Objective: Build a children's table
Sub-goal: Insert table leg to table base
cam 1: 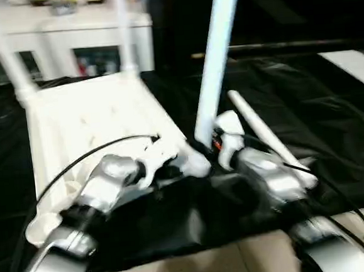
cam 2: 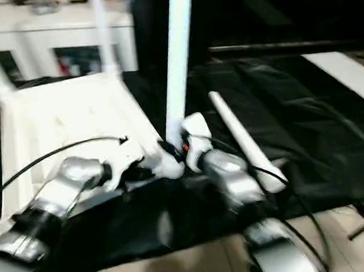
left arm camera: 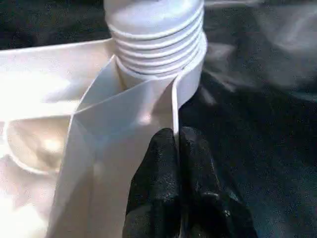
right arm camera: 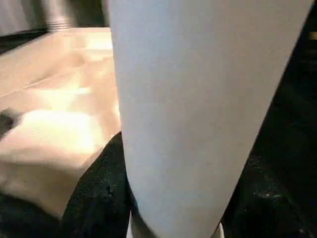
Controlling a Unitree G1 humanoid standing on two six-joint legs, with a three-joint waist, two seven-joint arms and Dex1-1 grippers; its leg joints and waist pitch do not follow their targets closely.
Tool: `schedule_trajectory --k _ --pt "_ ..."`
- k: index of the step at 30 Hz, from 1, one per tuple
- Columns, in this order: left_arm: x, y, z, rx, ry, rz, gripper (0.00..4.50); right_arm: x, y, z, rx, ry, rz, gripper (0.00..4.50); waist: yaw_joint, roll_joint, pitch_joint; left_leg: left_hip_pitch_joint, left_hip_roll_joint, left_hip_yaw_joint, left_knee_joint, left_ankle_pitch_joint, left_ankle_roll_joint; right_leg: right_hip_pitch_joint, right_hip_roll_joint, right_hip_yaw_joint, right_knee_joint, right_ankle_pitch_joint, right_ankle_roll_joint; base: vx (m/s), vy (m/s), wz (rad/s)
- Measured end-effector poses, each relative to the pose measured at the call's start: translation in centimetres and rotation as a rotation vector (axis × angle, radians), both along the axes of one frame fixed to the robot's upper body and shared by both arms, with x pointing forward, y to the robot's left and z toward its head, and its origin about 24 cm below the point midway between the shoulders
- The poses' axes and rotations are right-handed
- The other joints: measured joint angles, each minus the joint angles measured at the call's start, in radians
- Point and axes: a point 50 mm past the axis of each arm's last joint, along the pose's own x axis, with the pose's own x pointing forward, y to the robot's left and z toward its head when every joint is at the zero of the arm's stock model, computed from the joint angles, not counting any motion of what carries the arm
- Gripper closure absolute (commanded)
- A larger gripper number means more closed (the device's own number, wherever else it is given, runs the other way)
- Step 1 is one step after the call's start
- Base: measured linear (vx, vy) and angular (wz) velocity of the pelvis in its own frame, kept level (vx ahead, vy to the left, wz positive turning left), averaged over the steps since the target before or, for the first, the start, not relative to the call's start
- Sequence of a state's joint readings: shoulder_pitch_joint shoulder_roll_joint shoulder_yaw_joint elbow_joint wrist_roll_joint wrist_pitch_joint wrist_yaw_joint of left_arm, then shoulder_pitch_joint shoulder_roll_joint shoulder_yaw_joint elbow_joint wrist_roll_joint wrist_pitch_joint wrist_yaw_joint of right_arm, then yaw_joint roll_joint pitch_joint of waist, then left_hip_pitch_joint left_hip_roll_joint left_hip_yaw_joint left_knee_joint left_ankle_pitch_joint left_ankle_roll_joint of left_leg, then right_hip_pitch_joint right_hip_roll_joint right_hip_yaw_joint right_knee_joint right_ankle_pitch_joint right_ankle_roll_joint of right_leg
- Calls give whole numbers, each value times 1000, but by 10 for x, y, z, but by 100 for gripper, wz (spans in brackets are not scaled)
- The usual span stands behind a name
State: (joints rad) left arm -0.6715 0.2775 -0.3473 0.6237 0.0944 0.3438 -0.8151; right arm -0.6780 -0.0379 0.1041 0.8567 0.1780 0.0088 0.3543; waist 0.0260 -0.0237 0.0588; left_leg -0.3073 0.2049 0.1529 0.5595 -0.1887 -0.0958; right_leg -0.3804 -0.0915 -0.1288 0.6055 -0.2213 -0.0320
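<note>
Black drape (cam 1: 308, 132) underlies tabletop (cam 1: 86, 124) — right tool (right arm camera: 163, 198) grips leg (cam 1: 217, 57) (top cropped), left tool (left arm camera: 178, 163) pinches tabletop rim.

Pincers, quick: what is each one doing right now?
Left pincer: closed on the tabletop edge, by the corner socket.
Right pincer: closed around the upright leg.

Silver forearms with black joints, thin black cables, black-fingered left hand (left arm camera: 177, 148) and right hand (right arm camera: 173, 198).
</note>
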Motion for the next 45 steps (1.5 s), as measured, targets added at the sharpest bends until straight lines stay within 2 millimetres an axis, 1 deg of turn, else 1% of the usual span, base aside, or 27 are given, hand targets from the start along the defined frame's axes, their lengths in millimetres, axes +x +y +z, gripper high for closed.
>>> schedule_trajectory --k 1,2,3,4,6,9,11,13,14,15,16,17,18,19,20,21,22,23,24,25,26,28,29,31,36,39,45 --pt "3 -3 2 9 -11 43 450 5 6 3 -18 -1 -48 261 5 -13 5 11 -5 8 23 -12 -11 -11 2 1 3 1 1 -51 -115 13" --pt "6 -5 4 10 -22 68 450 9 9 7 -28 -3 -81 261 15 -5 8 13 -2 9 68 -59 6 -23 -2 -15 2 1 1 -68 -92 -24" --pt "8 -7 9 10 -32 84 450 12 13 12 -34 -18 -106 261 20 24 4 11 -3 -7 76 -71 15 -17 -6 -51 -7 1 2 22 27 -45" --pt "11 -13 12 7 -36 102 450 16 15 15 -40 -27 -157 261 25 26 4 6 -6 -27 59 -70 6 -20 -4 -71 -33 2 3 22 27 -45" --pt "10 -18 12 6 -41 125 450 18 17 17 -51 -21 -193 261 18 24 2 5 -2 -26 41 -63 -7 -19 -1 -78 -52 5 0 29 10 -9" --pt "10 -17 12 15 -35 145 450 19 23 17 -61 -12 -221 261 12 22 3 13 -2 -15 42 -61 -9 -17 -3 -75 -52 30 -14 0 0 0" --pt "11 -16 13 19 -40 157 450 19 26 18 -65 -20 -227 261 8 23 3 10 3 -14 38 -61 -9 -16 -3 -89 -62 30 -13 0 0 0" --pt "11 -15 13 22 -42 166 450 20 28 19 -68 -18 -228 261 6 28 6 9 13 -21 36 -62 -10 -9 -1 -101 -71 31 -12 0 0 0" --pt "11 -14 13 24 -41 171 450 20 29 18 -67 -14 -232 261 8 28 7 10 15 -20 36 -62 -10 -7 0 -99 -65 30 -11 0 0 0" --pt "10 -14 13 25 -38 173 450 20 29 17 -65 -13 -237 261 11 27 11 15 17 -11 36 -63 -12 -10 1 -82 -44 30 -11 13 -60 16" --pt "10 -14 12 26 -35 176 450 20 30 16 -62 -7 -240 261 12 7 16 30 15 8 37 -64 -15 -16 2 -50 -18 31 -13 13 -60 16" --pt "10 -14 11 26 -35 177 450 20 30 16 -60 -3 -242 261 10 -3 15 43 10 15 39 -67 -17 -24 3 -42 -9 33 -15 24 -97 26" --pt "10 -14 12 24 -37 177 450 20 30 17 -59 -6 -240 261 10 -5 16 44 4 18 50 -77 -16 -28 1 -51 -12 32 -14 14 -78 -2" --pt "11 -11 16 19 -53 181 450 22 32 22 -57 -21 -231 261 14 5 13 32 2 11 52 -92 3 -26 -1 -78 -30 33 -14 14 -78 -2" --pt "12 -10 18 12 -60 183 450 23 34 25 -52 -30 -223 261 11 22 14 22 7 -11 51 -92 2 -20 -1 -118 -61 33 -12 77 19 -34" --pt "12 -9 19 10 -64 182 450 24 33 26 -45 -33 -215 261 15 28 13 16 24 -23 41 -91 -1 -14 3 -130 -65 32 -3 97 52 -19" --pt "12 -9 19 6 -60 178 450 23 33 25 -37 -31 -208 261 13 29 14 13 27 -21 43 -81 -20 -16 0 -77 -25 25 5 97 52 -19" --pt "11 -8 19 3 -57 177 450 23 32 24 -33 -29 -204 261 8 -4 5 25 20 3 44 -76 -27 -19 -15 -40 0 55 -10 103 -10 10" --pt "11 -8 18 -1 -58 177 450 23 32 24 -32 -28 -197 226 16 -13 5 24 5 1 43 -76 -28 -24 -16 -27 17 46 -11 59 -42 15" --pt "11 -8 18 -4 -56 171 450 23 31 24 -27 -30 -188 226 25 -13 3 24 -1 -8 35 -76 -28 -25 -14 -23 16 42 -11 74 -60 15" --pt "11 -8 19 -8 -58 167 450 24 30 25 -24 -34 -183 188 28 -12 3 23 -2 -8 28 -74 -30 -28 -14 -23 12 42 -11 0 0 0" --pt "10 -10 22 -22 -62 152 450 22 25 16 -35 0 -175 182 35 -11 1 13 1 -8 18 -56 -41 -36 -8 -21 9 43 -14 0 0 0" --pt "10 -11 23 -28 -68 145 450 22 25 16 -31 -2 -171 172 36 -11 1 6 3 -8 19 -49 -39 -41 -4 -17 10 45 -16 0 0 0" --pt "10 -10 24 -29 -71 141 450 22 25 18 -27 -5 -163 154 37 -11 1 5 4 -7 18 -48 -38 -44 1 -10 11 49 -23 0 0 0" --pt "10 -8 26 -33 -79 131 450 20 25 12 -24 21 -128 126 35 -11 1 0 4 -7 17 -48 -38 -49 2 -7 10 49 -24 0 0 0" --pt "11 -6 28 -38 -91 123 450 18 21 7 -18 45 -106 92 35 -11 1 -9 4 -7 19 -46 -37 -57 3 -5 11 50 -25 0 0 0" --pt "8 1 27 -54 -101 92 450 16 14 10 5 13 5 47 37 -11 2 -10 4 -7 20 -45 -35 -58 4 -5 11 50 -25 0 0 0"
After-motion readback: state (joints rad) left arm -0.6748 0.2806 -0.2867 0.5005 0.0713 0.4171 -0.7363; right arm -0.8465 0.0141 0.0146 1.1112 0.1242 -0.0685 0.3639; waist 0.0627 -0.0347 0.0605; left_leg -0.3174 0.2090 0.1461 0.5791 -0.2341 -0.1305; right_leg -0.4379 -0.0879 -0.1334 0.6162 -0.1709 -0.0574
